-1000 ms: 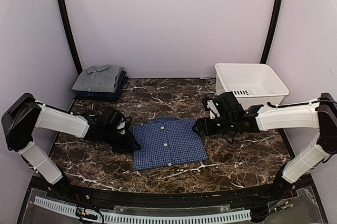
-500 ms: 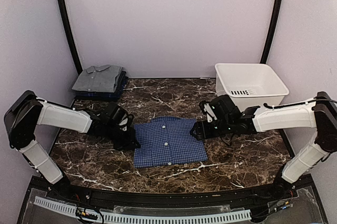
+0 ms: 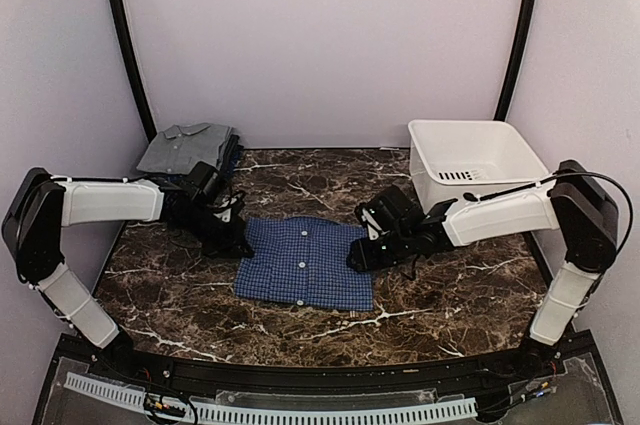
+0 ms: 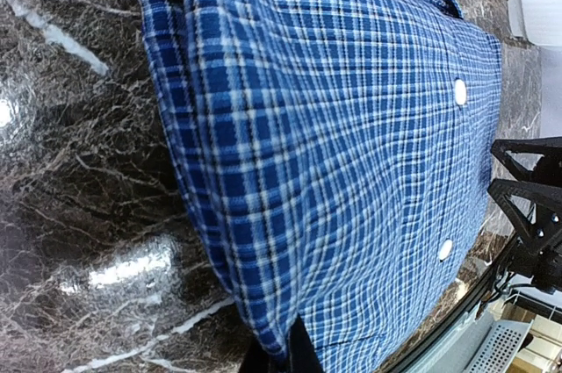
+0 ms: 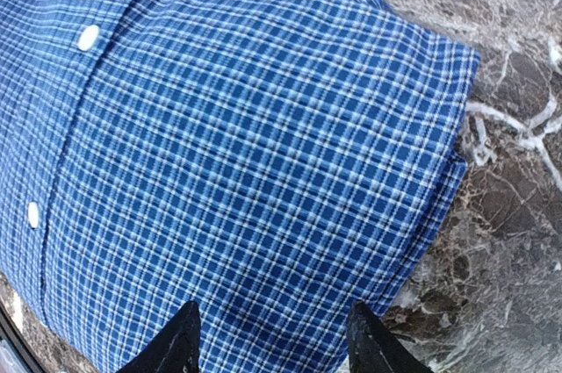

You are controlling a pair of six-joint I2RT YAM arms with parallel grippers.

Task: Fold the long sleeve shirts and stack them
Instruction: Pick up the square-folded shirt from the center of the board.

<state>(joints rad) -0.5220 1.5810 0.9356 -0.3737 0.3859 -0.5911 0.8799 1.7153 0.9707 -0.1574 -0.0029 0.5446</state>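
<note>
The blue checked shirt (image 3: 305, 263) lies folded with its white buttons up in the middle of the marble table. My left gripper (image 3: 238, 248) is at its left edge; in the left wrist view the fingers (image 4: 285, 357) are pinched together on the shirt's (image 4: 334, 127) hem. My right gripper (image 3: 358, 253) is at the shirt's right edge. In the right wrist view it (image 5: 274, 342) is open, with the fingertips (image 5: 180, 342) spread apart over the cloth (image 5: 246, 145). The grey shirt (image 3: 185, 148) lies folded on a dark pile at the back left.
A white plastic tub (image 3: 475, 160) stands at the back right, just behind the right arm. The dark folded pile (image 3: 218, 177) under the grey shirt sits against the left wall. Marble table (image 3: 450, 295) shows in front and to the right.
The blue shirt has slid left and slightly back, turning a little. Both grippers moved left with it, the left arm drawing back toward the grey shirt and the right arm reaching further in.
</note>
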